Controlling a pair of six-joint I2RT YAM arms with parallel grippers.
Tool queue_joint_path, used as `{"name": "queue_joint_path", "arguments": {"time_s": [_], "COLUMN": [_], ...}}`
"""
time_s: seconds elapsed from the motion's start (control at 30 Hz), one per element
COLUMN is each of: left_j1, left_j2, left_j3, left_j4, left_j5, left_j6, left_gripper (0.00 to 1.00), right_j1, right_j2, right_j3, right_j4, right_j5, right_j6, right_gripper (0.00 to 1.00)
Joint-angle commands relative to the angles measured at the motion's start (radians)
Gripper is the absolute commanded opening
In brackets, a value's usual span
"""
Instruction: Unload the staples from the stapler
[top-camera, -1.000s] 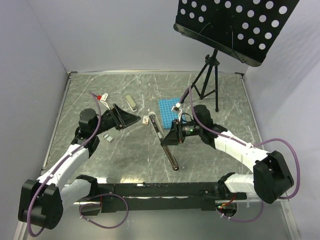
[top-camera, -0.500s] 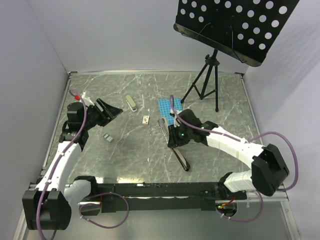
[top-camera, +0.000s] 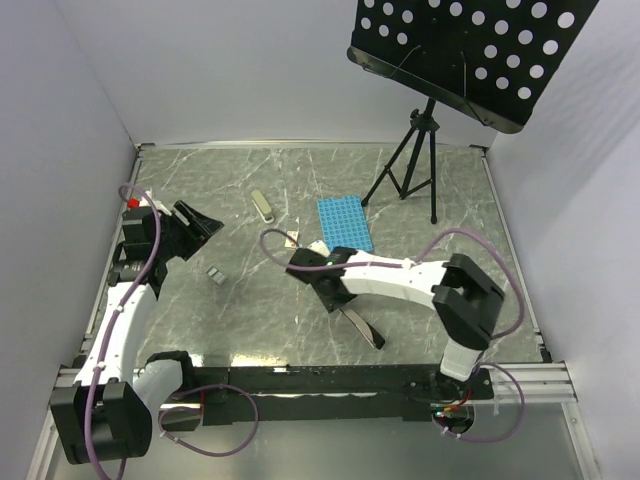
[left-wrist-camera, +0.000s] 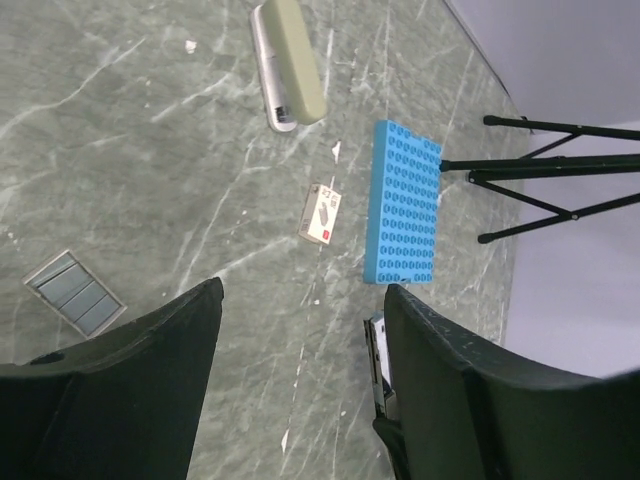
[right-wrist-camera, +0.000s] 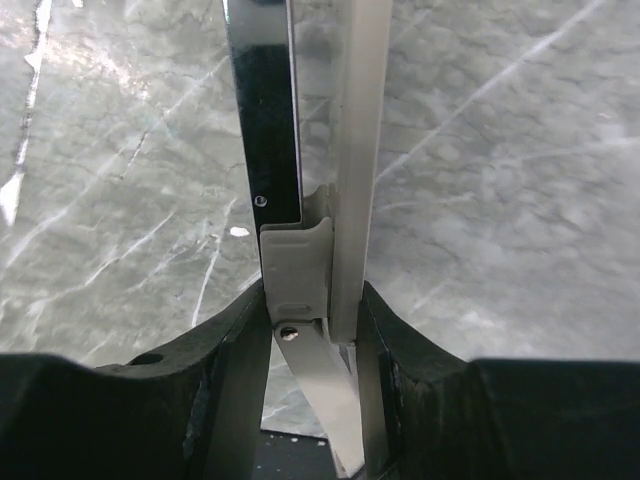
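1. Pinched in the right hand (right-wrist-camera: 312, 305), with both dark fingers pressed against its sides: the stapler (top-camera: 364, 332).
2. Gripped at a pale grey hinge block. Beyond the fingers in the right wrist view, two long parts side by side: a dark mirror-bright strip on the left and a pale silvery rail on the right.
3. From above, found over the near middle of the bench (top-camera: 250, 325), lying slantwise with the free end pointing to the near right. Nearer the arm bases than the blue rack (top-camera: 344, 223) and well apart from it.
4. Impossible to tell whether resting on the bench or held just above it.
5. Spread wide, with nothing between the fingers: the left hand (left-wrist-camera: 302, 292), raised over the far left part of the bench and turned towards the middle.
6. Framed between those fingers in the left wrist view: a pale grey oblong piece (left-wrist-camera: 288, 62) farthest off, then a small tan box (left-wrist-camera: 321, 214) with a red mark, then the blue rack just beside the box without touching it.
7. Near the left finger, flat on the bench: a small grey ribbed block (left-wrist-camera: 75, 292), apart from everything else.
8. Beside the other finger, at its inner edge: a sliver of silvery metal, too little in view to identify.
9. At the far right of the bench: a black tripod (top-camera: 412, 165) carrying a perforated black music stand (top-camera: 470, 50).
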Motion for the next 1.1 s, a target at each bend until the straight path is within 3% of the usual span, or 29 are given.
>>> {"name": "queue_joint_path", "arguments": {"time_s": [0.0,0.3,0.6,0.87,1.07], "left_j1": [0.023,0.043,0.051,0.085,0.100], "left_j2": [-0.016,-0.030,-0.033,-0.023,-0.023], "left_j3": [-0.011,-0.046,-0.048,-0.035,-0.039], "left_j4": [-0.014,0.009,0.000,-0.002,0.006], "left_j5": [-0.021,-0.021,-0.027,-0.052,-0.041], "left_j6": [0.001,-0.023,-0.025,-0.032,-0.045], "left_gripper": [0.70,0.71,0.72,0.73,0.73], "right_j1": [0.084,0.193,0.198,0.258,0.270], "right_j2": [0.074,0.281,0.309,0.466,0.497], "right_j3": [0.141,0.246,0.411,0.396,0.439], "right_j4": [-0.220,-0.371,-0.630,-0.586,-0.664], "right_j5": [0.274,0.391,0.578,0.537,0.579], "right_j6": [0.092,0.120,0.200,0.201,0.238], "right_gripper": [0.00,0.00,0.00,0.00,0.00]}}
